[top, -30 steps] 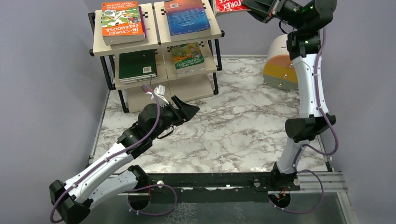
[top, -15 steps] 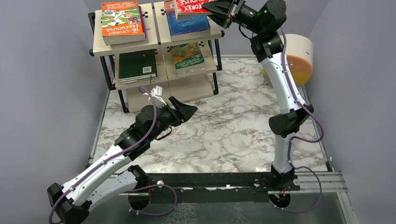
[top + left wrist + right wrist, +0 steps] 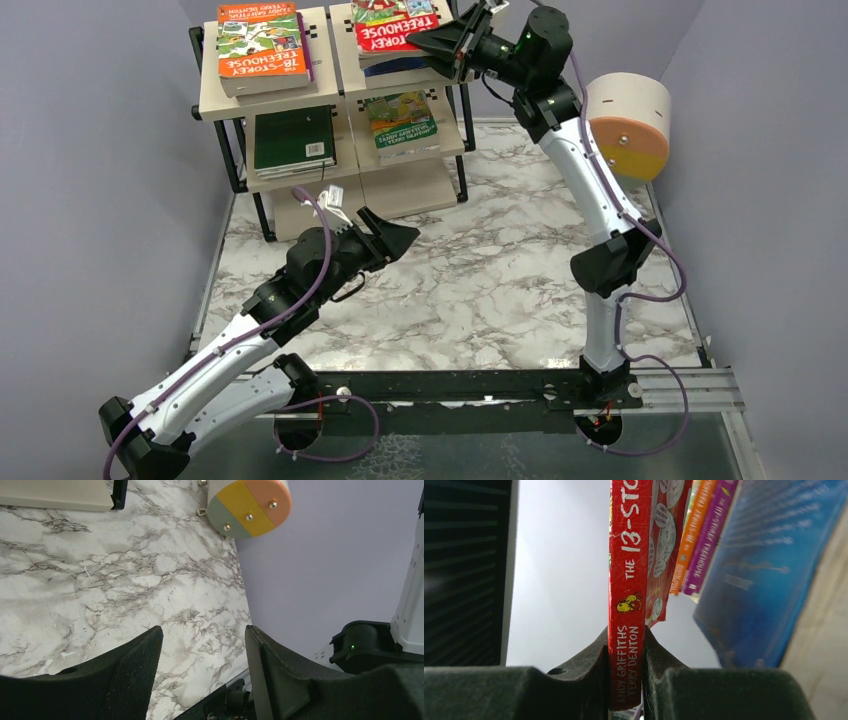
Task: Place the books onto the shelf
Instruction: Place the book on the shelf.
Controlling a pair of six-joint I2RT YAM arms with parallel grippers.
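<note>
Top external: red book (image 3: 395,28) flat, long axis front-to-back, spine rightward

White grey-veined marble surface (image 3: 500,280), plain lilac-grey walls (image 3: 100,200) on three sides, black rail (image 3: 450,385) along near edge, even light

You are in a robot lab. A left arm (image 3: 230,345) and a right arm (image 3: 600,190) are bolted to a rail (image 3: 450,385) by a marble counter (image 3: 500,270). Plain grey walls (image 3: 100,200) stand around. The shelf (image 3: 326,85) has checkered marks.
</note>
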